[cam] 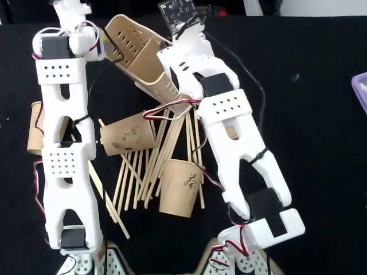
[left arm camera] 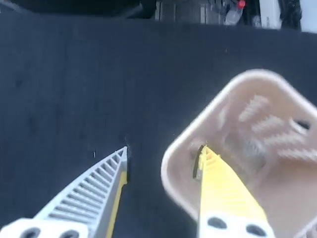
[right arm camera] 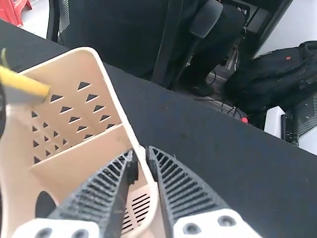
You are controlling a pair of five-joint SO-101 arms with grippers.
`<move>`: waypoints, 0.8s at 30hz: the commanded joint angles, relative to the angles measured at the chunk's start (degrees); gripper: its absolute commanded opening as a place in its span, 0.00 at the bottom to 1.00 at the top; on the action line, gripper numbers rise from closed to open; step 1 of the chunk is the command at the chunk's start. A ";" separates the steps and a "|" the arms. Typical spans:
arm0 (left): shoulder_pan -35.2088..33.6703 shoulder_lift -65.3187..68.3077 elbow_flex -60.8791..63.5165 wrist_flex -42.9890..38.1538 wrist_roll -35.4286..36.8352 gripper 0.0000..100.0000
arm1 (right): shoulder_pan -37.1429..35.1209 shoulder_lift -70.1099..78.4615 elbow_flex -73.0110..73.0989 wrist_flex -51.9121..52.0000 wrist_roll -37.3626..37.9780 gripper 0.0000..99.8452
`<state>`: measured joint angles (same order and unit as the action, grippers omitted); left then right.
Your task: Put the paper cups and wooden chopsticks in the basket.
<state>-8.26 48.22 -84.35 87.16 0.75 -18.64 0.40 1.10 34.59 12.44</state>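
Observation:
The tan perforated basket (cam: 140, 54) is held tilted above the back of the black table. My right gripper (right arm camera: 141, 151) is shut on the basket's wall (right arm camera: 74, 158) at its rim. My left gripper (left arm camera: 163, 148) is open at the basket's mouth (left arm camera: 257, 82), its yellow finger (left arm camera: 218, 183) inside and the other outside the rim. That yellow finger (right arm camera: 22, 84) also shows in the right wrist view. One paper cup (cam: 127, 136) lies on its side over the wooden chopsticks (cam: 146, 172). A second cup (cam: 179, 188) rests on them nearer the front. A third cup (cam: 35, 129) sits partly behind the left arm.
A purple object (cam: 361, 91) juts in at the table's right edge. Chair legs and a dark bag (right arm camera: 282, 74) stand on the floor beyond the table's far edge.

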 commanded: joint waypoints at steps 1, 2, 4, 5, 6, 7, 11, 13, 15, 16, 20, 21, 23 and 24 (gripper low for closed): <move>-0.31 1.14 0.13 -5.27 -0.44 0.23 | 0.70 -1.27 -1.89 -0.26 0.44 0.01; -0.22 1.93 0.13 -6.42 -0.44 0.23 | 0.70 -1.27 -1.45 -0.35 0.44 0.01; 0.48 3.16 0.13 -7.91 -0.35 0.23 | 0.70 -1.27 -0.75 -0.35 0.44 0.01; 0.92 3.69 0.22 -8.18 -0.35 0.23 | 0.70 -1.27 -0.57 -0.35 0.44 0.01; 1.27 4.13 0.22 -8.00 -0.35 0.23 | 0.70 -1.27 -0.40 -0.35 0.44 0.01; 1.36 4.57 0.22 -7.91 -0.35 0.23 | 0.79 -1.27 -0.40 -0.35 0.35 0.01; 1.63 4.22 0.13 -4.13 -0.09 0.11 | 0.97 -1.27 -0.40 -0.35 0.35 0.01; 1.45 3.52 -0.22 -1.67 -0.09 0.02 | 0.88 -1.27 -0.40 -0.26 0.26 0.01; 1.19 3.16 -1.71 1.93 -0.26 0.05 | 0.88 -1.01 -0.40 0.00 0.26 0.01; 1.10 3.16 -2.95 3.34 -0.09 0.03 | 0.88 -0.84 -0.40 0.00 0.18 0.01; 0.92 3.16 -8.84 9.49 0.00 0.03 | 0.97 -1.01 -0.40 -0.18 -6.42 0.01; 1.10 3.16 -10.24 11.43 -0.18 0.03 | 0.97 -1.27 -0.57 -0.26 -8.53 0.01; 1.19 2.73 -11.03 13.63 -0.18 0.03 | 0.97 -1.36 -1.19 -0.35 -11.96 0.01; 1.01 2.64 -10.59 13.63 0.00 0.03 | 0.88 -1.36 -1.98 0.00 -13.36 0.01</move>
<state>-6.86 53.41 -92.70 98.51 0.84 -18.81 0.66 1.10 34.68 3.47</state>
